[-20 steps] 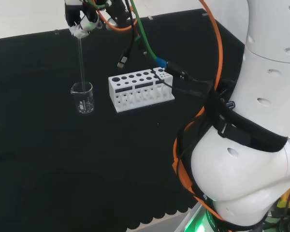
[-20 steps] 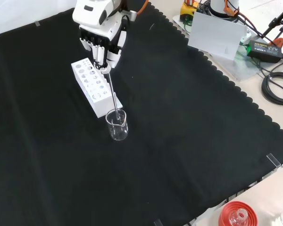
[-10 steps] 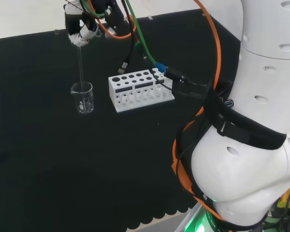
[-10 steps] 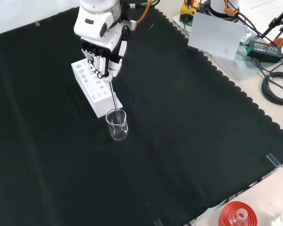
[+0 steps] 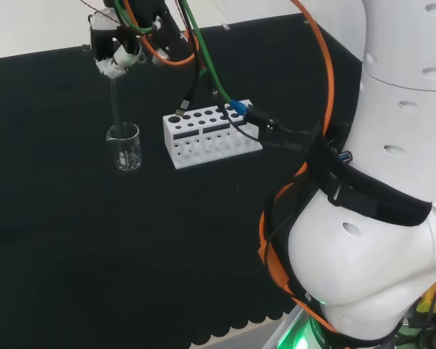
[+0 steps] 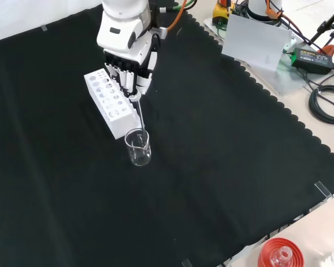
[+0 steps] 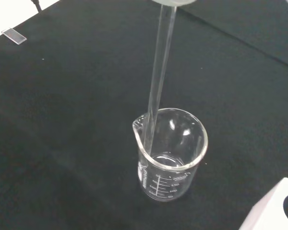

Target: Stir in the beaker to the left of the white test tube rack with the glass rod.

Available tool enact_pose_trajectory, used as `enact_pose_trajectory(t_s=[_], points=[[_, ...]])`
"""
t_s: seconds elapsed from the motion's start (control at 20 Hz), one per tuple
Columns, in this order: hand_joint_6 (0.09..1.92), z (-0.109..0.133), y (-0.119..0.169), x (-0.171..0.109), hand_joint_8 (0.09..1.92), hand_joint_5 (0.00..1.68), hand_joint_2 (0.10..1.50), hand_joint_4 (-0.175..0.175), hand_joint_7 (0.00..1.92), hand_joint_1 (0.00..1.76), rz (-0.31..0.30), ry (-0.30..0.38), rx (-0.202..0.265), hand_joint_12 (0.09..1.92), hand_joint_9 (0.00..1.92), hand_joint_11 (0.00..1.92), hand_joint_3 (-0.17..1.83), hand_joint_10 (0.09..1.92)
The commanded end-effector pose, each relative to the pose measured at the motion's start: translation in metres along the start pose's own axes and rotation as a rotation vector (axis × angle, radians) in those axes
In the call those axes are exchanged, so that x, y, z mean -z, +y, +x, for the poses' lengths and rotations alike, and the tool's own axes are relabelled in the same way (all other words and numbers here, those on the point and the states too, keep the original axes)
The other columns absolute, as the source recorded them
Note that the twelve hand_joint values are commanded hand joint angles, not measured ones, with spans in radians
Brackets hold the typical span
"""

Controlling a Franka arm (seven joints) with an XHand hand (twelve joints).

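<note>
A clear glass rod (image 7: pixel 158 72) and a clear beaker (image 7: pixel 170 153) with white graduation marks stand out against the table's black cloth (image 6: pixel 222 167). The test tube rack (image 5: pixel 211 136) is white; the hand (image 6: pixel 131 69) black and white, trailing orange and green cables (image 5: pixel 196 43).

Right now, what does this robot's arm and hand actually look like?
The arm is built of big, rounded, glossy white links with small oval recesses and a black strap round one. Orange, green and black cables run along it. The hand has a white back with a dark oval mark, and black and white fingers.
</note>
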State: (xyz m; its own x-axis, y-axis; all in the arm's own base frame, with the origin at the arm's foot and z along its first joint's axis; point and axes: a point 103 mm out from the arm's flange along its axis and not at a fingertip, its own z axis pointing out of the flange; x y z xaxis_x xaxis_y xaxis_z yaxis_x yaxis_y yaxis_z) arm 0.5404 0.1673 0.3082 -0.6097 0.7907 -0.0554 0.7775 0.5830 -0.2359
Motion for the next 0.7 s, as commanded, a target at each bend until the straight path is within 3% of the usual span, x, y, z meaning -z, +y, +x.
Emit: enact_pose_trajectory(t_s=[0.05,0.45,0.7], points=[[0.57,0.004,0.032,0.000,0.81,1.26,1.08,-0.175,1.60,1.22,-0.012,0.016,0.058,0.76,1.86,1.66,-0.17,0.46],[0.57,-0.030,0.047,-0.007,0.81,1.26,1.08,-0.175,1.60,1.22,-0.018,0.034,0.057,0.76,1.86,1.66,-0.17,0.46],[0.57,-0.057,0.036,-0.014,0.81,1.26,1.08,-0.175,1.60,1.22,-0.019,0.041,0.016,0.76,1.86,1.66,-0.17,0.46]])
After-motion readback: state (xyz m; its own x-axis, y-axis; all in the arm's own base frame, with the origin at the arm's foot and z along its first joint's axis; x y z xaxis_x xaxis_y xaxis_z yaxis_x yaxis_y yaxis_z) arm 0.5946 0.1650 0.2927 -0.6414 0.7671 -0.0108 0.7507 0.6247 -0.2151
